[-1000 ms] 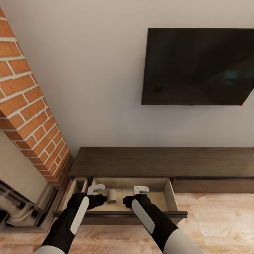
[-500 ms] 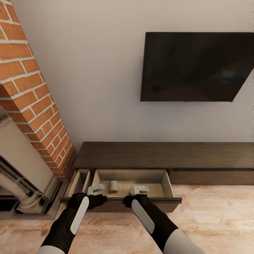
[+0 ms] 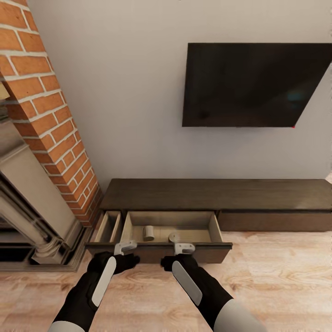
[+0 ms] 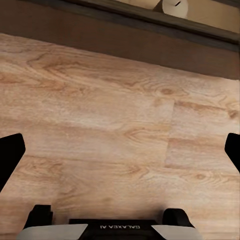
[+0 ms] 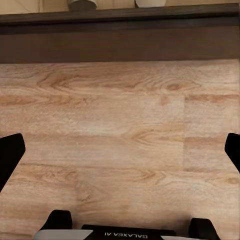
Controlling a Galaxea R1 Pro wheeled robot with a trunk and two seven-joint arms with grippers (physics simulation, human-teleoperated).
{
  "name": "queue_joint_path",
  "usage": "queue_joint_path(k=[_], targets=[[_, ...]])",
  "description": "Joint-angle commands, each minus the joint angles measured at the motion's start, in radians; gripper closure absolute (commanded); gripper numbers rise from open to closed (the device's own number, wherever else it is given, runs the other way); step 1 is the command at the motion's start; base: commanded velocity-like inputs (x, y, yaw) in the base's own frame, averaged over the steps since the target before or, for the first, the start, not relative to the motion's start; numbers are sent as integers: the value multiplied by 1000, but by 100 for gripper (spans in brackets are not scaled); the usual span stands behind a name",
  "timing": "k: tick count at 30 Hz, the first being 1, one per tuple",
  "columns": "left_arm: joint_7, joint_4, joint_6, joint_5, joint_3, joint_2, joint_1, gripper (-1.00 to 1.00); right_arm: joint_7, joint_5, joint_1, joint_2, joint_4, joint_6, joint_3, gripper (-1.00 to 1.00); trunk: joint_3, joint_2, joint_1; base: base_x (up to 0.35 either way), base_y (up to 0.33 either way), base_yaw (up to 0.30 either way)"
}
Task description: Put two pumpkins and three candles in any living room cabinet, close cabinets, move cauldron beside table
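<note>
The cabinet (image 3: pixel 216 196) drawer (image 3: pixel 168 226) is standing open from above, 2 candles (image 3: pixel 148 233) occupying its left and middle floor, the right part lying bare; its dark front panel (image 3: pixel 184 252) is blocking the grippers' (image 3: pixel 125 247) level approach

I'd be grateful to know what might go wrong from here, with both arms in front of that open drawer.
1. The drawer with a wide and a narrow compartment stands open; leaving it so fails the closing step.
2. Two candles show inside; a hard shove may topple or roll them.
3. The left gripper and right gripper, both open, hover at the front edge and might catch it.
</note>
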Motion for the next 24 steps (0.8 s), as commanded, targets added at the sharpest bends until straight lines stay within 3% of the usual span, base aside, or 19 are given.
queue_joint_path(k=[1,10,13,24], targets=[[0,0,0,0,0,0,0,-100,0,0,0,0,0,0,0,-100,-3,-7,4,-237,0,0],[0,0,-6,-1,0,0,0,-100,1,5,0,0,2,-1,0,-100,-31,-70,38,-108,0,0],[3,-16,9,2,5,-3,0,-100,-3,8,2,0,-6,-12,17,-100,-31,-70,38,0,0,-8],[3,-14,4,3,0,10,0,-100,1,8,-16,-4,-2,-44,18,-100,-31,-70,38,0,0,-2]])
